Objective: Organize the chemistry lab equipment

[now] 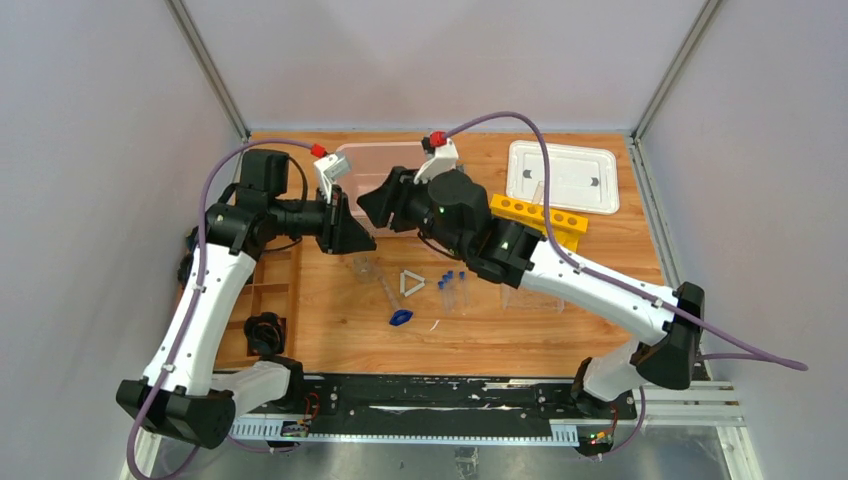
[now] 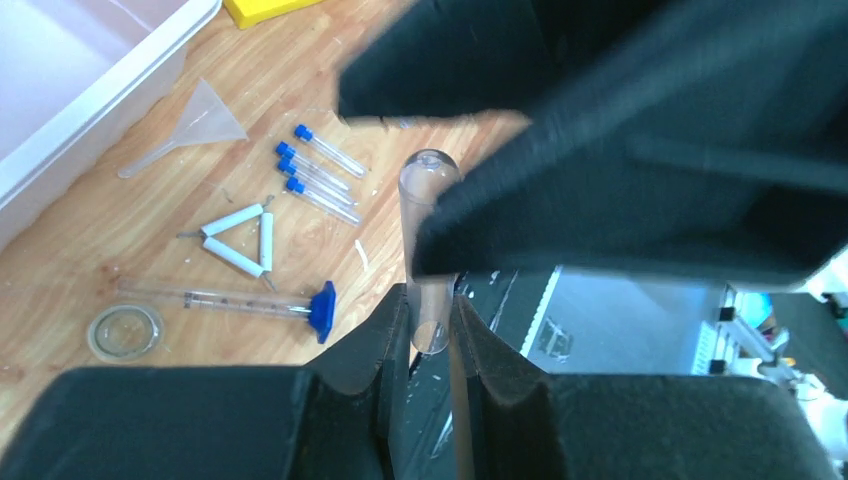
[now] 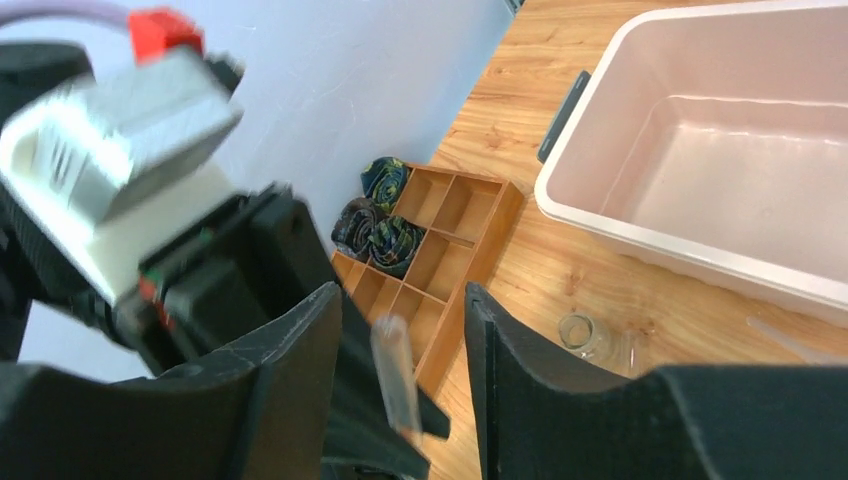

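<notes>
**A:** Why do both arms meet in mid-air in front of the bin (image 1: 385, 165)?

**B:** It looks like a handover. The left gripper (image 2: 430, 335) is clamped on the lower end of a clear tube (image 2: 428, 210) and holds it upright above the table (image 1: 340, 320).

**A:** And the right gripper (image 3: 402, 300)?

**B:** Its jaws stand apart, one on each side of the tube, with a gap on both sides. The left alone carries it.

**A:** Why pass it across?

**B:** My guess is a regrip, a low hold that leaves the top end free for setting it down.

**A:** And the rest?

**B:** The capped tubes (image 2: 320, 170), triangle (image 2: 240, 240), measuring cylinder and funnel (image 2: 205, 115) lie loose on the table, not yet sorted. The yellow rack (image 1: 540, 220) waits by the far right.
</notes>
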### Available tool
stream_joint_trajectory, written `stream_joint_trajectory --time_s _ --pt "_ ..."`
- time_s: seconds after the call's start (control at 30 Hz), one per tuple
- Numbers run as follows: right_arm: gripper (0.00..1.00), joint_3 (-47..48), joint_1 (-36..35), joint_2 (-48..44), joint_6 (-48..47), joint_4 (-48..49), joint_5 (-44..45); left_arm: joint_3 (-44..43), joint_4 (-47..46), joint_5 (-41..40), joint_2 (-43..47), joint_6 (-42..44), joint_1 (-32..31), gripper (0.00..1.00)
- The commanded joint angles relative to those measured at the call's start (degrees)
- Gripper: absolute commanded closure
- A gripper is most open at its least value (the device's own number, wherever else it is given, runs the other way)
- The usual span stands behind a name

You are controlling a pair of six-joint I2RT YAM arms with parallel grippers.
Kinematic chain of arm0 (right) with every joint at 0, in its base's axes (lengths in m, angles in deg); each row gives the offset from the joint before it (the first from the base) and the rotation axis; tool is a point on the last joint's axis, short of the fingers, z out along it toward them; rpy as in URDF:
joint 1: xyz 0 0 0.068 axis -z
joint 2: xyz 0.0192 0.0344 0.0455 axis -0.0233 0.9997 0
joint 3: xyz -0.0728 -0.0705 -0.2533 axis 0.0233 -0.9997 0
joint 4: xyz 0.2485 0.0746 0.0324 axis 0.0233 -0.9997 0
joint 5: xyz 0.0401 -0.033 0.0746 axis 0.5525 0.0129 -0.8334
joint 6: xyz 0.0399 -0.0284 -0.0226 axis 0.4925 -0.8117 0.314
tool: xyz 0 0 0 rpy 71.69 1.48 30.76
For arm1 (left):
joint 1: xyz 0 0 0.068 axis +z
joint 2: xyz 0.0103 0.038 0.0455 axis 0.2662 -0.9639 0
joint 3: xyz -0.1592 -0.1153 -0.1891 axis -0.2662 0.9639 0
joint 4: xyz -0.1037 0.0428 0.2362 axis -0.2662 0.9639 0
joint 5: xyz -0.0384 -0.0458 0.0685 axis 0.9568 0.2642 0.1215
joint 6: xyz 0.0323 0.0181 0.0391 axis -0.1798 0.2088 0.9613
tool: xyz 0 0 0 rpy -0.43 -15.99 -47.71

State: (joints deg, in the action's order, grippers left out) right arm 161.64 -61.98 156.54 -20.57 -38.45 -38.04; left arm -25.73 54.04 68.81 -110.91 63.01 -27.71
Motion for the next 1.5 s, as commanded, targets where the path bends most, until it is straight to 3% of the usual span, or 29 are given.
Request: stream_joint_trajectory --time_s 0.0,0.1,0.3,0.47,0.73,1.17,1.47 --pt "0.47 8.8 5.2 2.9 1.4 -14.5 -13.6 2.9 -0.8 1.8 5.2 8.6 0.2 0.93" --pt "0.47 14.6 6.5 5.6 -0.9 -20.6 -22.6 3.9 -0.8 0.6 7.9 11.8 0.1 0.94" --pt "0.49 19.1 6.5 7.5 -3.6 -23.6 -28.0 3.9 -0.8 -2.8 8.6 12.6 0.1 0.96" --pt "0.48 19.0 6.7 6.5 -3.8 -23.7 -26.3 4.7 -0.8 -5.5 8.6 13.7 0.0 0.97" --pt "0.46 18.5 7.5 1.4 -6.7 -24.7 -15.3 6.5 -0.8 -6.4 8.4 13.8 -0.4 0.98" --pt "0.48 21.2 6.5 8.2 -5.8 -25.8 -29.6 7.1 -0.8 -7.0 7.9 14.1 -1.3 1.0" --pt "0.64 22.8 6.3 10.9 -6.2 -27.9 -30.2 7.8 -0.8 -6.7 8.1 14.1 -1.4 1.0"
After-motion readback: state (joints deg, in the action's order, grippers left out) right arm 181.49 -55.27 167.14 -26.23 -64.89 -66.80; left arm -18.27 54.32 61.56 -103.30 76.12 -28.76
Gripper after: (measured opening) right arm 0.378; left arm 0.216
